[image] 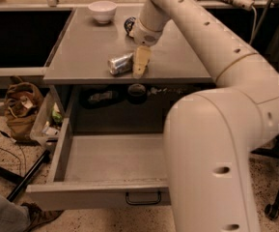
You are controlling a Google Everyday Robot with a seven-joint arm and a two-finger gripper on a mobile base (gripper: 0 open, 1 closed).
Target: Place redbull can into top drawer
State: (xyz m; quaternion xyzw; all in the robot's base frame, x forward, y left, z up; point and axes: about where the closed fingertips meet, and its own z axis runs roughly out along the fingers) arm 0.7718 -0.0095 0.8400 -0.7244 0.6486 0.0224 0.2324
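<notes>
The redbull can (120,64), slim and silver, lies on its side near the front edge of the grey table top (86,47). My gripper (140,64) hangs down at the can's right end, touching or just over it. A shorter dark can (129,25) lies further back, mostly hidden behind my wrist. The top drawer (105,158) is pulled fully open below the table, its front panel with the dark wire handle (143,197) towards me. The drawer's right part is hidden by my arm.
A white bowl (102,10) stands at the table's back left. My big white arm (211,129) fills the right side. A brown bag (20,108) and a bin of clutter (49,124) sit on the floor at left. Dark objects (136,91) lie on the shelf under the table top.
</notes>
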